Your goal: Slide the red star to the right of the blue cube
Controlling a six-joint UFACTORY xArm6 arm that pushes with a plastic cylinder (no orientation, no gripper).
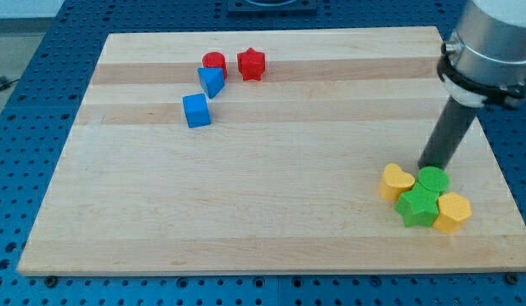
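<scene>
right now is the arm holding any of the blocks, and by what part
Nothing is held: the arm ends in a bare rod. My tip rests at the top edge of the green round block, far from the red star and blue cube.

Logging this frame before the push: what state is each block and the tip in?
red star: upright, apart, right of red cylinder
red cylinder: touching blue wedge
blue cube: alone, below wedge
yellow heart, green cylinder, green star, yellow block: clustered
my tip: at green cylinder
</scene>
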